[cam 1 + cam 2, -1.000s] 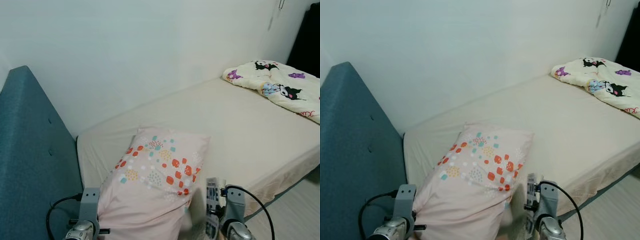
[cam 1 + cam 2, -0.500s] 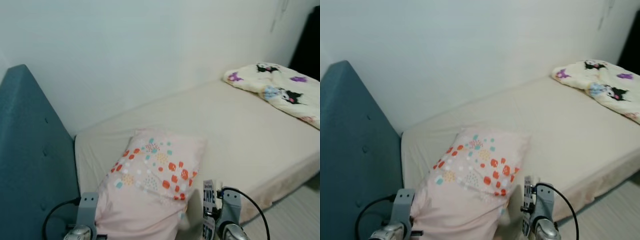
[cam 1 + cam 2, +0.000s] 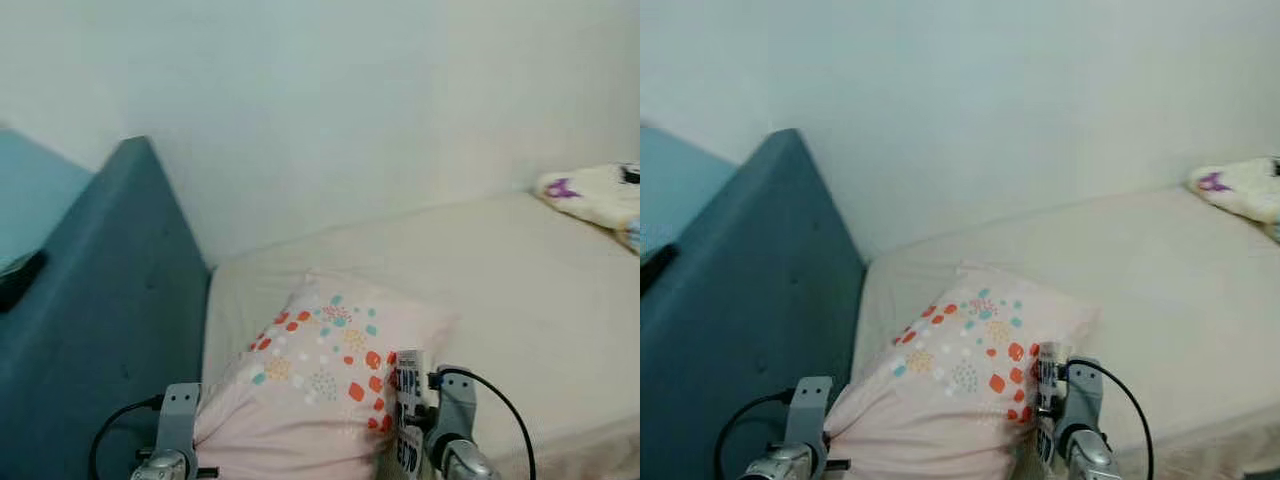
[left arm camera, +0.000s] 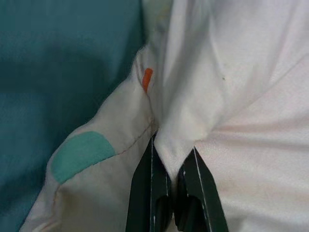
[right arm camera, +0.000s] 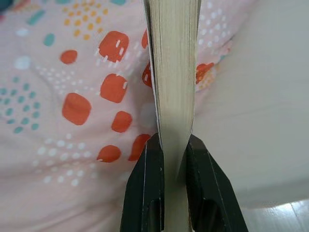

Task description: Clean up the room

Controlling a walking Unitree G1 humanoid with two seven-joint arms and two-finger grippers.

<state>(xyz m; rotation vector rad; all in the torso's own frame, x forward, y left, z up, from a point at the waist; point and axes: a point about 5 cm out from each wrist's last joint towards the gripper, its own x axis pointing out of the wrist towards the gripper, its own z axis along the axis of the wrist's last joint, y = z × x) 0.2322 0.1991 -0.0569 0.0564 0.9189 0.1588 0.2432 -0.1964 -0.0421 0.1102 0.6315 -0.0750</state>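
The camera had swung left since the earlier frame, pushing the cartoon-print quilt (image 3: 600, 195) to the right edge. The left gripper (image 4: 172, 166) stayed clenched on the pink spotted pillow (image 3: 320, 390) at lower centre; the right gripper (image 5: 173, 150) kept grasping a thin paperback book (image 5: 174, 72) beside it.

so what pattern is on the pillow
Pale pink pillow with orange, teal and yellow spots; clearest in the right wrist view.

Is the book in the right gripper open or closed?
Closed: the book shows one tight block of pages, pinched between the right gripper fingers.

pillow (image 3: 320, 385) on bed (image 3: 520, 290) — headboard (image 3: 110, 300) left, blanket (image 3: 600, 195) far right
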